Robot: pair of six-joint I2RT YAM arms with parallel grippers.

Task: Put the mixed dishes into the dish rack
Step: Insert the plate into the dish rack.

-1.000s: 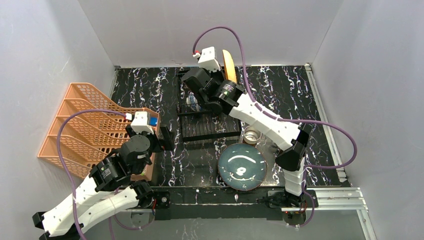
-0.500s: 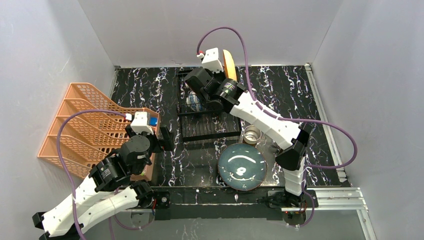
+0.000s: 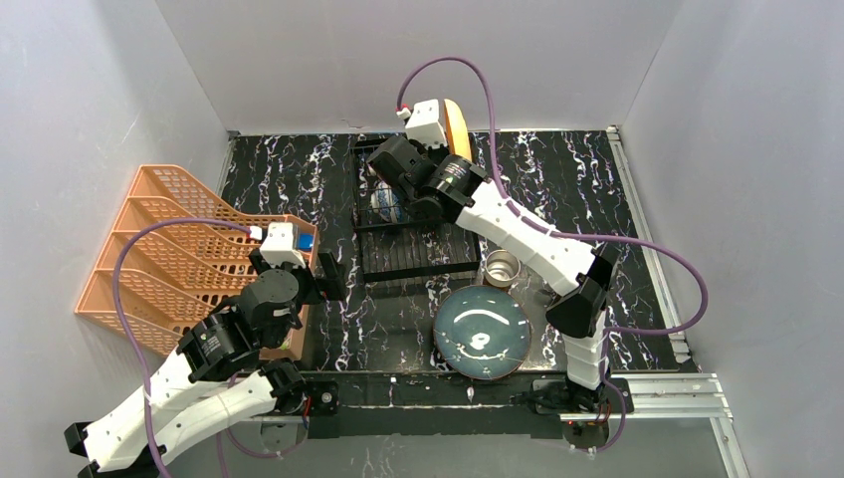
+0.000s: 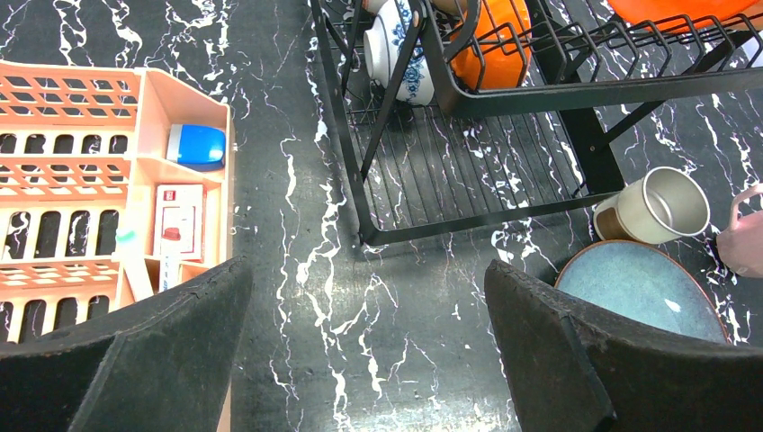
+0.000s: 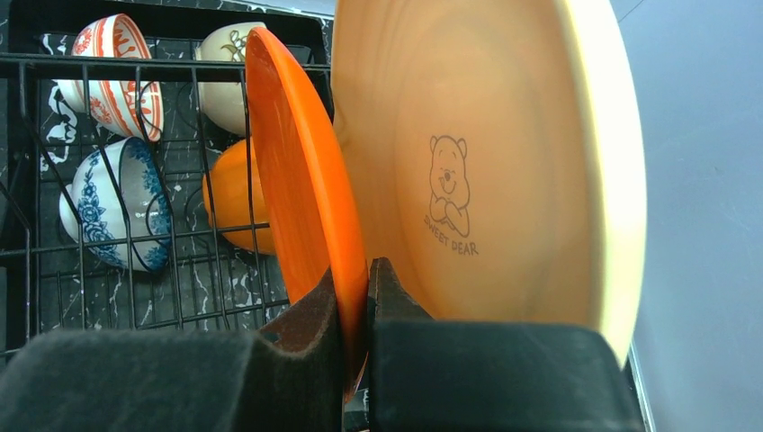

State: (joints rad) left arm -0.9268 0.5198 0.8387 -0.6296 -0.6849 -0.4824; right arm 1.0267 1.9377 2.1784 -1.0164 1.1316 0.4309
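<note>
Right gripper (image 5: 367, 281), clamping the round red-orange plate (image 5: 297, 171) by its rim, is holding it upright just beside the large yellow bear-printed plate (image 5: 486, 162) in the black wire dish rack (image 4: 585, 90); lowering straight seems wisest before releasing.

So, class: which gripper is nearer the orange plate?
Right. The right gripper clamps the orange plate; the left gripper hangs open short of the dish rack, well clear.
</note>
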